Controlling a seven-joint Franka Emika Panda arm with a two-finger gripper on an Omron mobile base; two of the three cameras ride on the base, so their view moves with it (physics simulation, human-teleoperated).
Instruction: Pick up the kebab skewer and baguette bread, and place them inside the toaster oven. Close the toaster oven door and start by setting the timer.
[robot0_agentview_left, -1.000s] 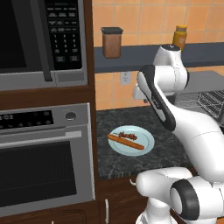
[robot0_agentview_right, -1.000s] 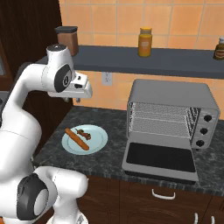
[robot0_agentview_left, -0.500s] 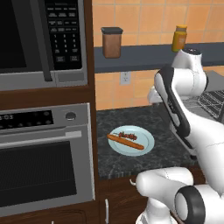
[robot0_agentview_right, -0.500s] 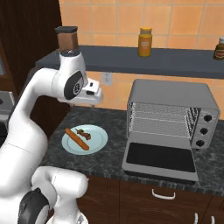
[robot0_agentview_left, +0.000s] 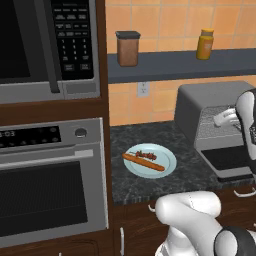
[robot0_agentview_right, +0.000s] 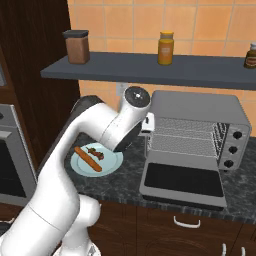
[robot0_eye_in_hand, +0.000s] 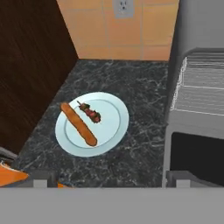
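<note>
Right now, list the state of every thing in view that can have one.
toaster oven door: folded down flat, fully open.
toaster oven: open, wire racks bare.
kebab skewer: lying on the plate, not picked up.
baguette bread: lying on the plate beside the skewer.
plate: on the counter, holding both foods.
gripper: open, holding nothing, above the counter.

A: What does the robot arm (robot0_agentview_right: 75, 165) look like?

B: Its links are thick, rounded and glossy white, like smooth tubes, with bulging elbows.

A: Any other colour?

B: A round cap (robot0_agentview_right: 137, 96) at one joint is dark with a small light centre, and a dark joint (robot0_agentview_left: 239, 244) shows low on the body. The end effector's (robot0_eye_in_hand: 111, 177) two finger tips are small, dark grey blocks.
</note>
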